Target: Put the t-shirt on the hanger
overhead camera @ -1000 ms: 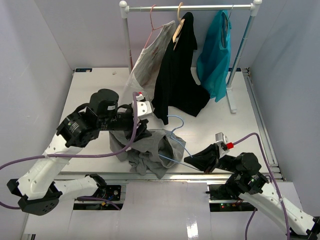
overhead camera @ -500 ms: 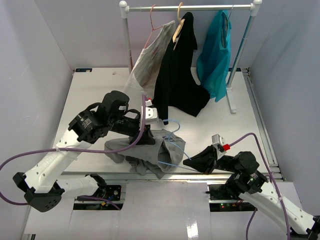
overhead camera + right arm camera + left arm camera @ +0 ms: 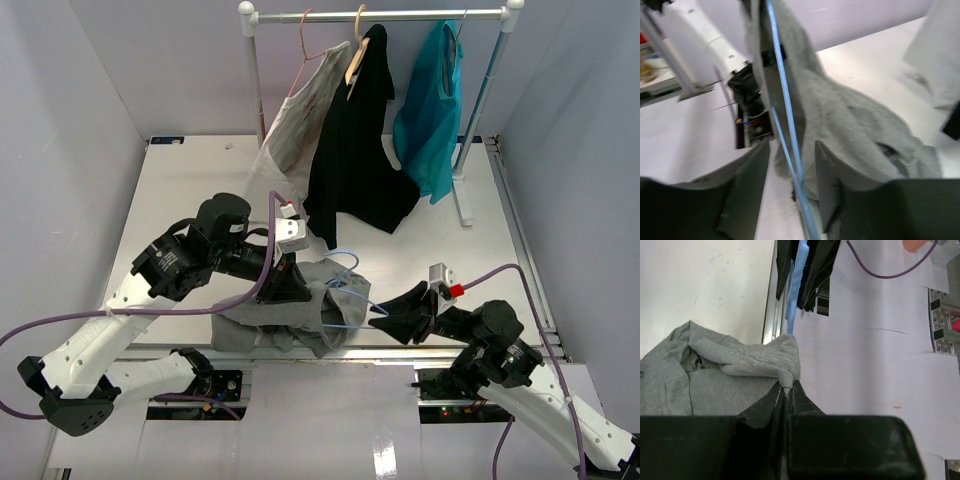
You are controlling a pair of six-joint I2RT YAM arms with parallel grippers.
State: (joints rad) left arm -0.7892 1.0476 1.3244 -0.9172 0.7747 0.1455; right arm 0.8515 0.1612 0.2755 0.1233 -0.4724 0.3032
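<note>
The grey t-shirt point(image 3: 262, 318) lies bunched at the table's near edge. My left gripper point(image 3: 297, 290) is shut on a fold of it, seen pinched between the jaws in the left wrist view point(image 3: 786, 386). The light-blue wire hanger point(image 3: 345, 257) lies partly inside the shirt, with its hook pointing away from me. My right gripper point(image 3: 384, 320) is at the hanger's right end. In the right wrist view its fingers point(image 3: 747, 185) stand apart, and the blue wire point(image 3: 785, 100) runs between them over the grey cloth point(image 3: 850, 120).
A white clothes rack point(image 3: 468, 150) stands at the back of the table. It carries a white printed shirt point(image 3: 290, 140) on a pink hanger, a black garment point(image 3: 355, 150) on a wooden hanger, and a teal garment point(image 3: 430, 100). The shirt overhangs the table's near edge point(image 3: 400, 350).
</note>
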